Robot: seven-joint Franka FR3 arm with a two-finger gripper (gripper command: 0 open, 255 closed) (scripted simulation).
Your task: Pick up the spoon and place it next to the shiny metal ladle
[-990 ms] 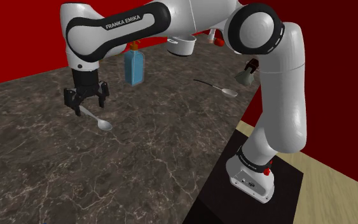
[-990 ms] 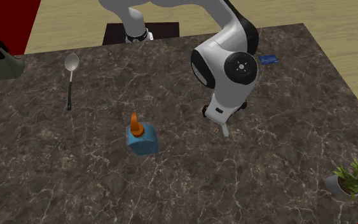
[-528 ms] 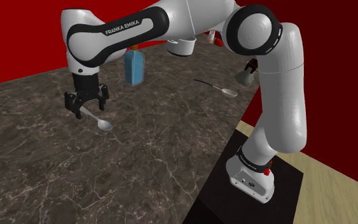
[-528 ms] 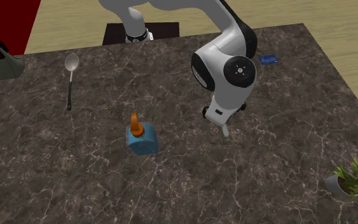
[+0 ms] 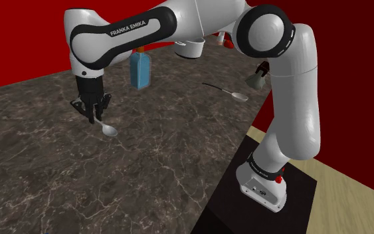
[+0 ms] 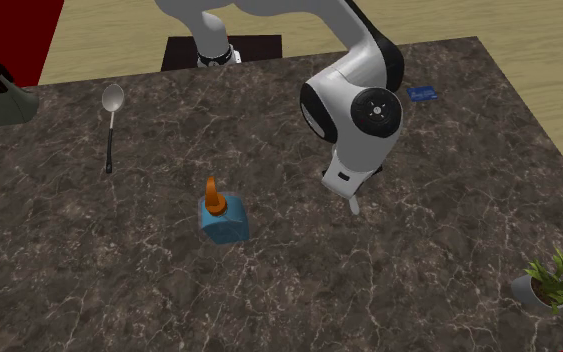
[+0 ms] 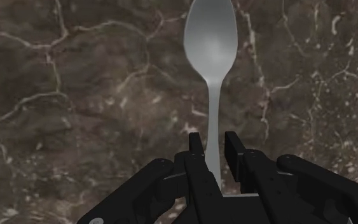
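A dark veined stone counter (image 5: 145, 176) spans the scene, with a red wall on its far side in the shoulder view. The white arm (image 5: 291, 100) rises from a black stand (image 5: 225, 199) at the shoulder view's lower right and arches over to the left, bending down to the counter. In the second exterior view the arm (image 6: 364, 110) hangs over the middle of the counter (image 6: 419, 270).

A blue bottle (image 5: 139, 72) stands upright on the far side of the gripper in the shoulder view. In the second exterior view the bottle (image 6: 225, 222) has an orange top and sits between the ladle and the arm.

The black gripper (image 5: 92, 116) points down, just above the stone. In the wrist view the gripper (image 7: 213, 153) is still open around the spoon's thin handle, one finger on each side.

The ladle (image 5: 228, 92) lies flat near the counter's right edge in the shoulder view, well apart from the spoon. In the second exterior view the ladle (image 6: 111, 125) lies at far left.

The pale grey spoon (image 7: 211, 51) lies low over the counter, its bowl pointing away from the fingers. In the shoulder view the spoon (image 5: 109, 130) shows its bowl just right of the gripper; in the second exterior view the spoon (image 6: 353, 205) pokes out below the wrist.
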